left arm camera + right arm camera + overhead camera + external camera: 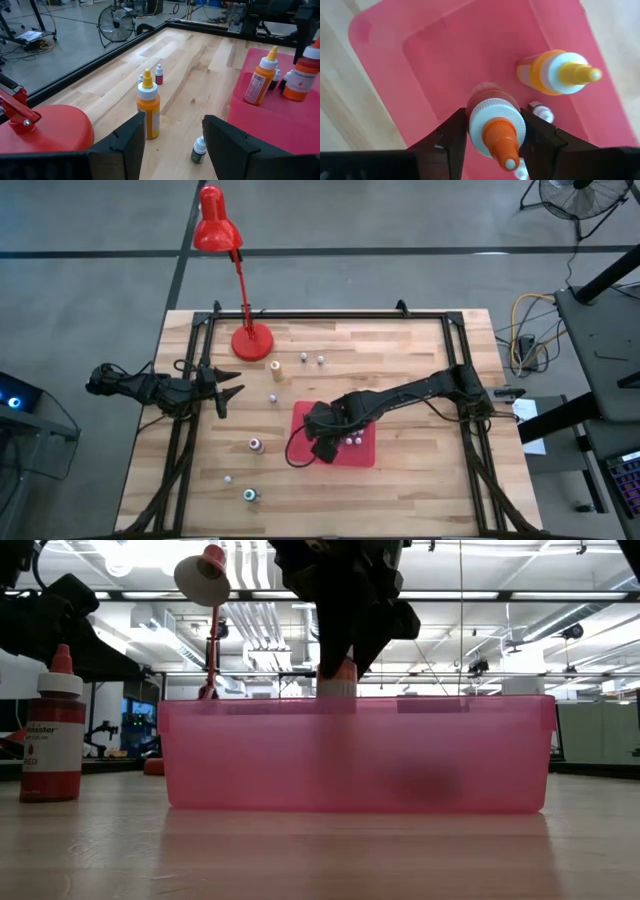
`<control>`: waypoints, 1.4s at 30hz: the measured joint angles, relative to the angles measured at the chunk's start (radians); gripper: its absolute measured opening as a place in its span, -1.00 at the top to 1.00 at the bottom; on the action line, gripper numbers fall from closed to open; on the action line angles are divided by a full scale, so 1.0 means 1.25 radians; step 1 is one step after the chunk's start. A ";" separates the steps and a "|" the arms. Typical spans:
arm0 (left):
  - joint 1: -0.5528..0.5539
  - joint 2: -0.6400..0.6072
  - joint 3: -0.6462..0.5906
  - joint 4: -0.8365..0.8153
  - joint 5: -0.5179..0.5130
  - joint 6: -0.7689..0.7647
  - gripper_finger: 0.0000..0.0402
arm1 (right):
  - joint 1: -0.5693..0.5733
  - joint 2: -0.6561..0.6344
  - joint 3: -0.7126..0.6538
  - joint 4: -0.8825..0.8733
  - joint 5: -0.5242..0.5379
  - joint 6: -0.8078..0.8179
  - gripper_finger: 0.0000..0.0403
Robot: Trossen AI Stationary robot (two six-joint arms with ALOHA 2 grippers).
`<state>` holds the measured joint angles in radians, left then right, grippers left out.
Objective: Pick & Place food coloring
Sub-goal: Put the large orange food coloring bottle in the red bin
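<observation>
Orange-capped bottle (495, 131) nearest lens, clamped between right gripper (492, 137) fingers (451, 136), cap toward camera, body pointing down into pink bin (445, 65). Beyond fingertips on bin floor: yellow-tipped orange bottle (555, 72) upright; small white-capped bottles (542, 112) just beside right finger. Left gripper (172, 142) at table's left edge, fingers apart, holding nothing; yellow bottle (148, 105) beyond its fingers, small green bottle (198, 150) between them. Red lamp base (55, 130) beside one finger. Further bottles scattered on wooden table (400, 340).
</observation>
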<state>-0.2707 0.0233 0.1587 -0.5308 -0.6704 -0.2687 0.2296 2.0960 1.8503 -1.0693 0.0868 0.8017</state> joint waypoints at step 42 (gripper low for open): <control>0.000 0.000 0.000 0.000 0.000 0.000 0.15 | 0.001 0.054 -0.027 0.023 0.081 0.166 0.30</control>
<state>-0.2707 0.0235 0.1587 -0.5310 -0.6705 -0.2685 0.2308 2.1631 1.8168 -1.0403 0.1885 1.0093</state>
